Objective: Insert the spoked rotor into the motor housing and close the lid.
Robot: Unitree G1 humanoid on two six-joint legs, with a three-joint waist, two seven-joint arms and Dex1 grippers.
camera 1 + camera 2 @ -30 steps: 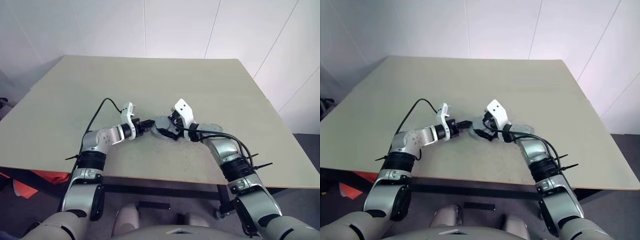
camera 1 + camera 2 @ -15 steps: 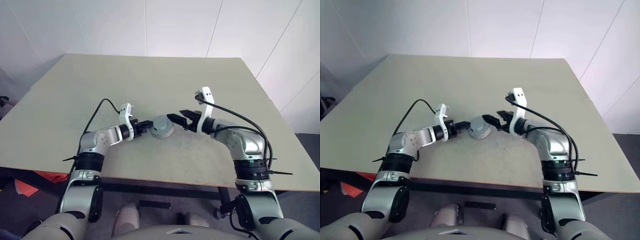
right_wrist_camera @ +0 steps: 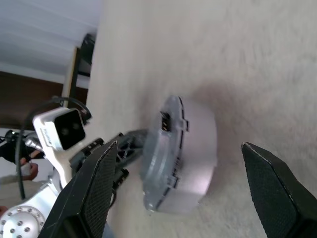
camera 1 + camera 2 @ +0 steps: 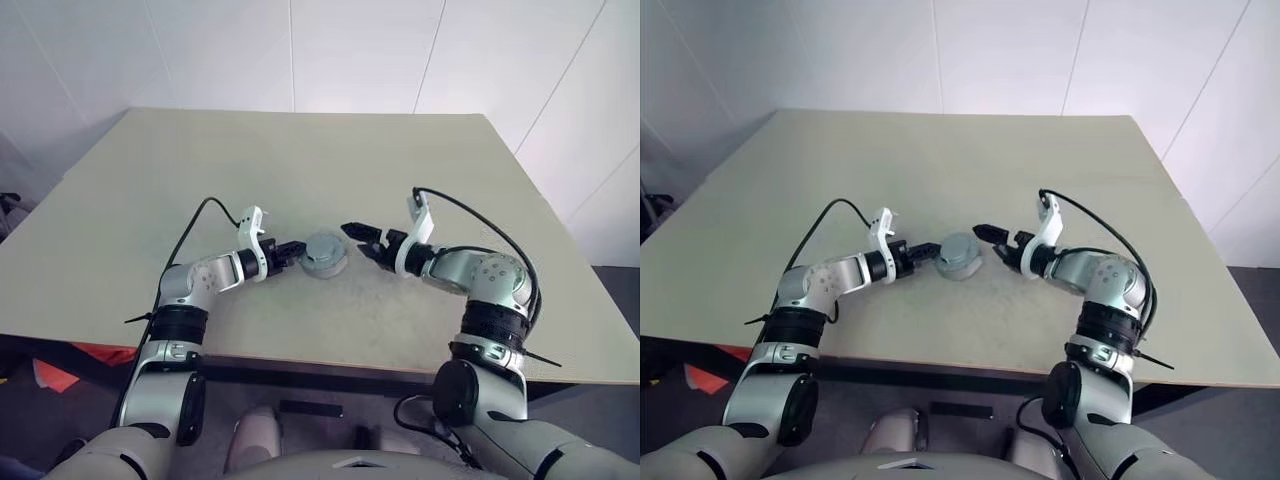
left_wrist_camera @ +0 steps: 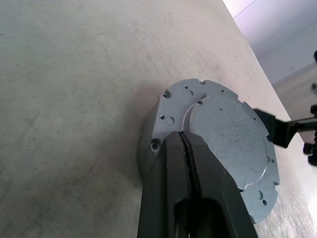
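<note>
Two robot arms reach over a big pale table (image 4: 120,230), and the round grey motor housing (image 4: 325,262) sits between them. It rests flat on the table near the front edge, about in the middle from side to side. The silvery lid (image 5: 223,144) lies on top of it like a cap, with small holes and little notches around its rim. The spoked rotor cannot be seen.

The left gripper (image 4: 293,250) is pinched tight, its two black fingers (image 5: 190,198) pressed together with nothing between them. The tips rest at the rim of the lid, on the left side of the housing. It is touching, not holding.

The right gripper (image 4: 362,240) is spread wide apart. It holds nothing. Its two black fingers (image 3: 91,193) stand on either side of the housing in the right wrist view, but they do not touch it. The gripper hangs just to the right of the housing, pointing at it, with a small gap left.

Farther back, the table is bare up to a white wall (image 4: 350,55).
</note>
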